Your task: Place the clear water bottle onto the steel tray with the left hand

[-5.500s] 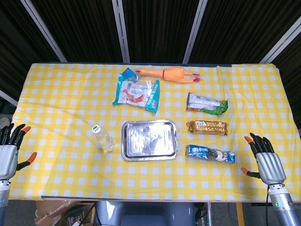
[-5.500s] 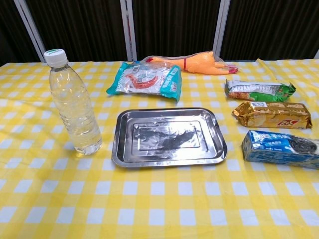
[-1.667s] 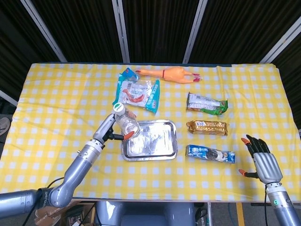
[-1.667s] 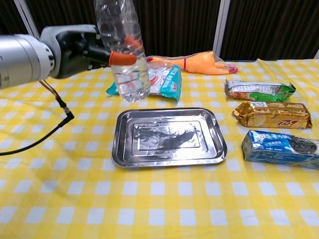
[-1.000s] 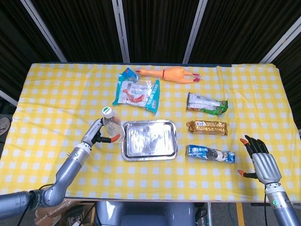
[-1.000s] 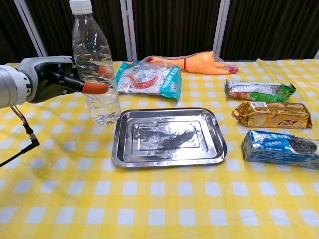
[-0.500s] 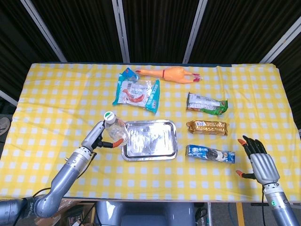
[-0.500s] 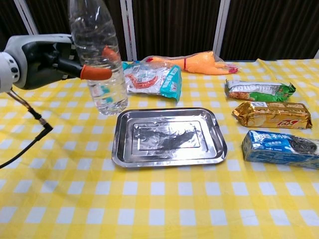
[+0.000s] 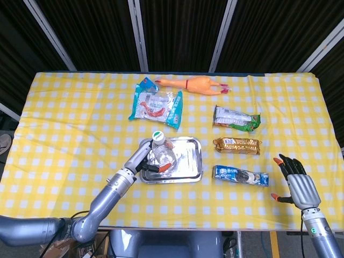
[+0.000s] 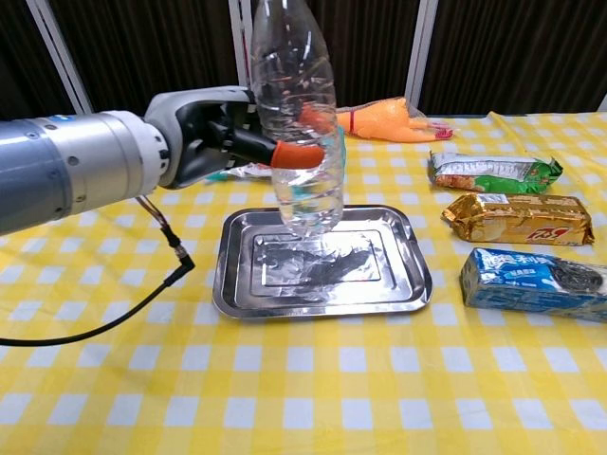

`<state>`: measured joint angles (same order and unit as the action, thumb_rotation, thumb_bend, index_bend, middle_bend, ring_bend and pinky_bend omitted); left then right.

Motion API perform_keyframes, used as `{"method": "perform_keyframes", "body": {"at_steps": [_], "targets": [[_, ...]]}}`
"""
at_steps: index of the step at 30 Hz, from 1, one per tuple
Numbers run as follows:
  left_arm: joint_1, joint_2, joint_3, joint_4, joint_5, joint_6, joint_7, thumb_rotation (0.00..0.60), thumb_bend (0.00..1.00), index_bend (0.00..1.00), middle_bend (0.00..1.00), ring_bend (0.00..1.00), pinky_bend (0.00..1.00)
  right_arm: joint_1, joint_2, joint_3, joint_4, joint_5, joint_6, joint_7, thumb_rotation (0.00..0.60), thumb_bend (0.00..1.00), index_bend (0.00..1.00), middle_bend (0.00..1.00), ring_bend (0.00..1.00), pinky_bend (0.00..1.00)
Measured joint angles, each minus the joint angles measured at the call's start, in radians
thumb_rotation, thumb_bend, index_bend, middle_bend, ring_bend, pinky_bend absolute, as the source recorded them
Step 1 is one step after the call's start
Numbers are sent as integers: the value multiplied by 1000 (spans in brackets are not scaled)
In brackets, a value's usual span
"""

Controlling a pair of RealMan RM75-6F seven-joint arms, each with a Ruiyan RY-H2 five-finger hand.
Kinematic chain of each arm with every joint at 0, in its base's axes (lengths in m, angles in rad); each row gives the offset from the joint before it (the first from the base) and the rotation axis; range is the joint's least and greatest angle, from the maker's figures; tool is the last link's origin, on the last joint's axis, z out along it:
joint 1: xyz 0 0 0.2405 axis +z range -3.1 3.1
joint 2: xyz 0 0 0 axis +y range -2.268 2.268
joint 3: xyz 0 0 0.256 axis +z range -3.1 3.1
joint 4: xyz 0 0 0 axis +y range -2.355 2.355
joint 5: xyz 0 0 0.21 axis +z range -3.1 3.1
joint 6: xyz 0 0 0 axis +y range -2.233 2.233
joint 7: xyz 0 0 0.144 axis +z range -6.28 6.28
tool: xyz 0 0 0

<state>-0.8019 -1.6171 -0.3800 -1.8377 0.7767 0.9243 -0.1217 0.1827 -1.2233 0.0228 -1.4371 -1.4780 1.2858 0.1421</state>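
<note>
My left hand [image 10: 223,133] grasps the clear water bottle [image 10: 296,123] mid-body, upright just above the steel tray [image 10: 398,284]; it looks light, thin-walled, slippery, so I judge the ridged middle safest.

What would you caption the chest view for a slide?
Left hand holds the bottle just above the tray, snacks lying alongside.

A yellow checked tablecloth [image 9: 64,113] covers the table. Beyond the left hand lie a teal snack bag [image 9: 156,105] and, farther back, an orange rubber chicken [image 9: 196,85]. Between the two hands, a green packet [image 9: 235,119], a gold packet [image 9: 237,145] and a blue cookie packet [image 9: 240,176] form a column.
</note>
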Motion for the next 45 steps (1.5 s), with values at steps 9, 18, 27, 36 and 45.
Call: {"method": "perform_keyframes", "body": {"at_steps": [9,18,27,36,45], "targets": [[95,29,57,-101,52,228,52,600,476,443,435,6,52,-4,5,-12,-11,-21,8,-2,600,49,111,0,37,0],[272,247,117,-174,226,271,-160,600,476,448,433,6,52,-2,-4,-15,-23,-15,1,-35,600,49,111,0,37,0],[181,33,104,-100,137,204,-55,600,476,449,432,6,52,-7,8,-5,-14,-1,7,-10,600,50,111,0,37,0],[227,121,102,-88,130,207,-91,600,477,451,432,6,52,-9,10,-17,-26,-23,12,-19,600,50,111,0,37,0],[154,-37,65,96,100,115,-107,600,479,455,433,6,52,-9,9,-11,-18,-1,2,-19,600,49,111,0,37,0]]}}
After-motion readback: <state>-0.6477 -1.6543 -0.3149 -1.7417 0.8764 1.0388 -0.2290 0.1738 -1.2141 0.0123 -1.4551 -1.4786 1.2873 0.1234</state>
